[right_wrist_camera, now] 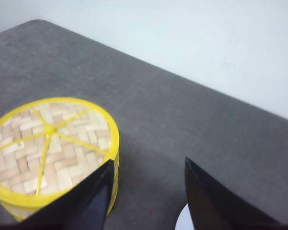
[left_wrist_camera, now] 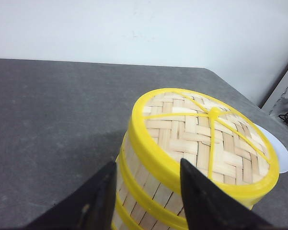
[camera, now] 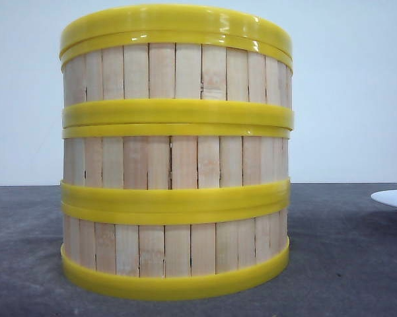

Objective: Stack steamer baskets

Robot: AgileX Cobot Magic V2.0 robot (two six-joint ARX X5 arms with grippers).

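Stack position: the steamer baskets (camera: 176, 152) stand as one column of three on the dark grey table (camera: 26, 251), close to its near edge and filling most of the front view.
Bottom basket: it rests directly on the table surface, its lower yellow rim flat against it.
Middle basket: seated on the bottom one, rims meeting in a double yellow band with no visible offset.
Top basket: seated on the middle one in the same manner; walls of pale vertical slats line up down the column.
Cover: a flat lid (left_wrist_camera: 206, 136) of woven bamboo, yellow-rimmed with yellow spokes meeting at a central knob, closes the top of the stack.
Contents: cannot be determined; the lid and slat walls hide every interior.
Plate: a white plate (camera: 393, 197) lies on the table to the right of the stack, just beside it, mostly cut off at the picture's edge.
Left gripper (left_wrist_camera: 144, 191): fingers apart, clamped on nothing, hovering above the table just beside the stack's upper wall.
Right gripper (right_wrist_camera: 146, 191): fingers apart, holding nothing, raised over the table between the stack and the plate.
Far side: the table runs back to a plain white wall (camera: 350, 79).
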